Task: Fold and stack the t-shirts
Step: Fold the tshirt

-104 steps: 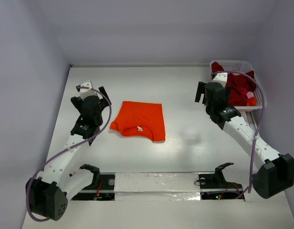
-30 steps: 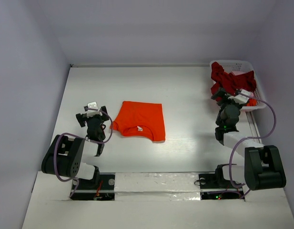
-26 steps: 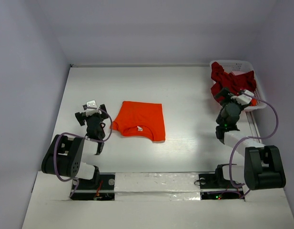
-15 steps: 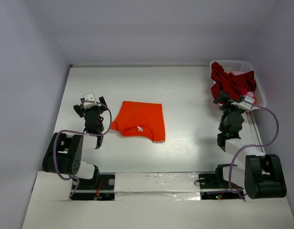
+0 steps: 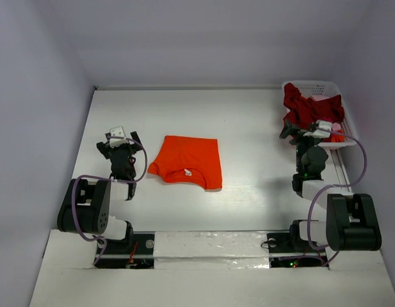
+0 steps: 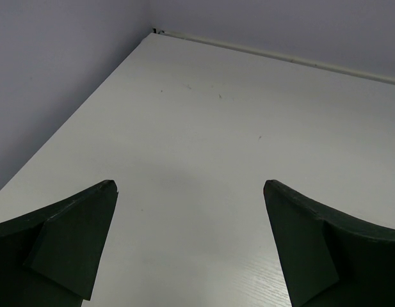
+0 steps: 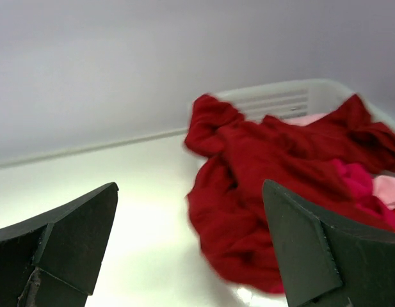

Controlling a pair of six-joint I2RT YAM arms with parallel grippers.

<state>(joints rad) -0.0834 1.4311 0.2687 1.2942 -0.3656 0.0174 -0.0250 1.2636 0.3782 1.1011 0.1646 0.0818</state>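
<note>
From above: orange shirt (image 5: 186, 162) flat on table (image 5: 248, 128), left of centre; red shirt (image 5: 306, 109) heaped in basket (image 5: 325, 85), far right.
Left wrist: left gripper (image 6: 191, 185) spread wide, empty, above table.
Right wrist: right gripper (image 7: 191, 188) spread wide, empty, facing red shirt.

The left arm (image 5: 83, 208) and the right arm (image 5: 348, 220) have folded back from their outstretched reach over the tabletop (image 5: 248, 128) and now stand bunched close over their bases. The left tool (image 5: 118, 142) has come back slightly toward the near edge. The right tool (image 5: 310, 132) has shifted rightward and nearer, to the near-left corner of the basket (image 5: 312, 84), facing the dark red t-shirt (image 5: 306, 109).
</note>
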